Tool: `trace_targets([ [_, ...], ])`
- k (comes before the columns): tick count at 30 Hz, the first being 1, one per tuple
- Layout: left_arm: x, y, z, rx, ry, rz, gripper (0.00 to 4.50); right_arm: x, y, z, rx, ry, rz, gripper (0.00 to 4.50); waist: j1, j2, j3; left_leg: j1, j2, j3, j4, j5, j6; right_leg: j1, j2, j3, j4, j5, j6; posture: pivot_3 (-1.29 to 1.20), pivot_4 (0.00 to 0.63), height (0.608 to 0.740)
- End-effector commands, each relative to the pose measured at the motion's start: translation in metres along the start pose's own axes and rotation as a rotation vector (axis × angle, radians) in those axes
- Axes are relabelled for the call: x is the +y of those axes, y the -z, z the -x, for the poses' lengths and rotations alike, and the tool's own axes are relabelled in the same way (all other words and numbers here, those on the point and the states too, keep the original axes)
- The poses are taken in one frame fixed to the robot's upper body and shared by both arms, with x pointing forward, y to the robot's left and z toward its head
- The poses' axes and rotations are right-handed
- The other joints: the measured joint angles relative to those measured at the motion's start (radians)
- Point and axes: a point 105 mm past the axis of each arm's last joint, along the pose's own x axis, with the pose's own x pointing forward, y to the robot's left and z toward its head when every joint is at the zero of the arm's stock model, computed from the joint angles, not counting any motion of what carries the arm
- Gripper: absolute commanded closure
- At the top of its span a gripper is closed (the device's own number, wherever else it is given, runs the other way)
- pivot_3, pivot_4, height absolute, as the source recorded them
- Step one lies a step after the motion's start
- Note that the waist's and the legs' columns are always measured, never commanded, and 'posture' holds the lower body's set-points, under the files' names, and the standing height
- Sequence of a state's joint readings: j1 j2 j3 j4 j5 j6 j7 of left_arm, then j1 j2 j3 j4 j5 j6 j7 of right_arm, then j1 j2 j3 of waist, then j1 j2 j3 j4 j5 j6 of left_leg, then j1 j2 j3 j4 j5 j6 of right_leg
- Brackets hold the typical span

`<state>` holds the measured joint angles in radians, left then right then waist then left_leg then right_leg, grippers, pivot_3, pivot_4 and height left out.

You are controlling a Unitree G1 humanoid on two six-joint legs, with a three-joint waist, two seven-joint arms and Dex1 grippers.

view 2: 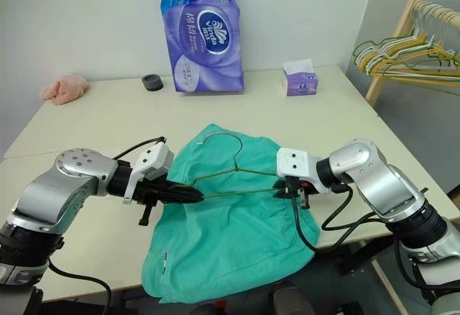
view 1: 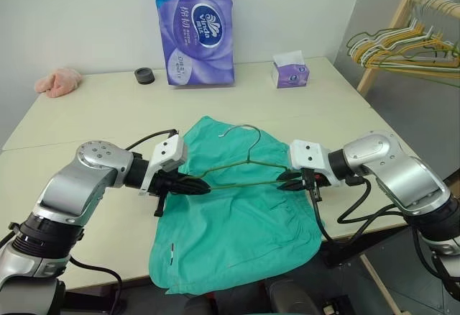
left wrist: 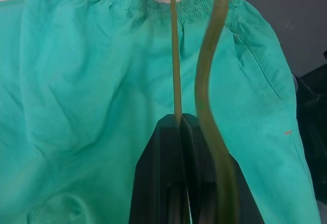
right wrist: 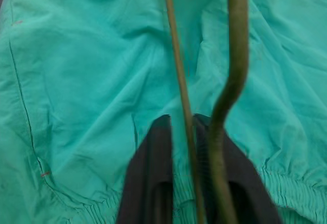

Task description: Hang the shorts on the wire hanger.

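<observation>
The teal-green shorts (view 1: 237,236) lie spread flat on the table, waistband toward the right, one edge hanging over the near table edge. The thin olive wire hanger (view 1: 248,162) hovers just above them, hook (view 1: 241,128) pointing to the far side. My left gripper (view 1: 201,185) is shut on the hanger's left corner; in the left wrist view its fingers (left wrist: 163,173) pinch the straight bottom wire (left wrist: 175,55). My right gripper (view 1: 287,180) is closing on the right corner, its fingers (right wrist: 153,173) still apart around the same wire (right wrist: 176,55).
A purple tissue pack (view 1: 195,27), a small tissue box (view 1: 290,70), a black roll (view 1: 144,76) and a pink cloth lump (view 1: 59,81) sit along the table's (view 1: 108,113) far side. A wooden rack with bunched hangers (view 1: 410,42) stands at the right.
</observation>
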<state>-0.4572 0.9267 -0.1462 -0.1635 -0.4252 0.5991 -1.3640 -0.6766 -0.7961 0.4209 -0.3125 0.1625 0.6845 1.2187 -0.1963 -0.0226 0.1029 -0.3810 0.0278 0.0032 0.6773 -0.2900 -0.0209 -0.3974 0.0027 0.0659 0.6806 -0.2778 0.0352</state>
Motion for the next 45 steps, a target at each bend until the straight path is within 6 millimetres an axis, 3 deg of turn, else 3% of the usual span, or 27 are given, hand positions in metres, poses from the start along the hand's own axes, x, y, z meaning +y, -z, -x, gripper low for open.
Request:
trace_targets([
  [1,-0.003,-0.011,0.002,-0.024,0.006,-0.049,4.5,-0.001,-0.004,-0.001,0.01,0.011,0.032,4.47,0.0,0.0,0.0,0.0,0.0,0.0,0.0,0.0,0.0,0.0,0.0,0.0,0.0,0.0,0.0,-0.19,0.059,0.74],
  [7,0.0,-0.011,0.002,-0.033,-0.019,-0.044,4.5,-0.001,-0.002,-0.001,0.017,0.022,0.034,4.47,0.0,0.0,0.0,-0.001,0.0,0.0,0.0,0.0,0.0,-0.001,0.0,0.0,0.0,0.0,0.0,-0.19,0.058,0.74],
  [13,0.025,-0.013,0.014,-0.092,-0.183,-0.021,2.9,-0.004,0.004,0.004,0.005,0.065,-0.028,4.5,0.0,0.0,0.0,-0.001,0.0,0.0,0.001,0.0,0.0,-0.001,0.0,0.0,0.001,0.0,0.0,-0.2,0.061,0.74],
  [16,0.058,-0.018,0.043,-0.19,-0.418,0.017,2.0,-0.01,0.017,0.012,-0.006,0.12,-0.141,4.5,0.001,0.0,0.0,-0.001,0.0,0.0,0.001,0.0,0.0,-0.001,0.0,0.0,0.001,0.0,0.0,-0.2,0.064,0.74],
  [22,0.088,-0.02,0.093,-0.344,-0.69,0.112,2.0,-0.016,0.043,0.025,-0.032,0.208,-0.376,4.5,0.001,-0.001,-0.001,-0.002,0.0,0.0,0.001,0.0,0.0,-0.001,-0.001,0.0,0.001,0.0,0.0,-0.2,0.064,0.74],
  [25,0.086,-0.014,0.1,-0.372,-0.699,0.157,2.0,-0.014,0.056,0.035,-0.047,0.251,-0.496,4.5,0.001,-0.001,-0.001,-0.002,0.0,0.0,0.001,0.0,0.0,-0.002,-0.001,0.0,0.001,0.003,-0.004,-0.19,0.064,0.74],
  [28,0.046,0.003,0.069,-0.285,-0.458,0.176,2.0,0.0,0.081,0.056,-0.045,0.309,-0.685,4.5,0.001,0.0,-0.001,-0.003,-0.001,0.001,0.0,0.0,0.0,-0.002,-0.002,0.001,0.001,0.003,-0.004,-0.2,0.07,0.74],
  [31,0.03,0.014,0.056,-0.238,-0.366,0.191,2.0,0.02,0.099,0.067,-0.017,0.34,-0.805,4.5,0.007,-0.001,0.0,-0.004,-0.001,0.001,-0.001,0.0,0.0,-0.003,-0.004,0.0,0.0,0.003,-0.004,-0.22,0.077,0.74],
  [38,0.023,-0.004,0.052,-0.29,-0.242,0.164,2.0,0.055,0.117,0.088,-0.021,0.377,-0.997,4.5,0.0,-0.001,0.0,-0.006,-0.001,0.001,0.001,0.0,0.0,-0.006,0.0,0.0,0.002,0.001,0.003,-0.26,0.082,0.74],
  [45,0.003,-0.001,0.035,-0.197,-0.098,0.102,2.0,0.094,0.131,0.1,0.019,0.333,-1.103,4.5,-0.006,-0.001,0.0,-0.004,0.0,0.006,0.0,0.0,0.0,-0.005,0.002,0.004,0.0,0.001,0.003,-0.27,0.086,0.74],
])
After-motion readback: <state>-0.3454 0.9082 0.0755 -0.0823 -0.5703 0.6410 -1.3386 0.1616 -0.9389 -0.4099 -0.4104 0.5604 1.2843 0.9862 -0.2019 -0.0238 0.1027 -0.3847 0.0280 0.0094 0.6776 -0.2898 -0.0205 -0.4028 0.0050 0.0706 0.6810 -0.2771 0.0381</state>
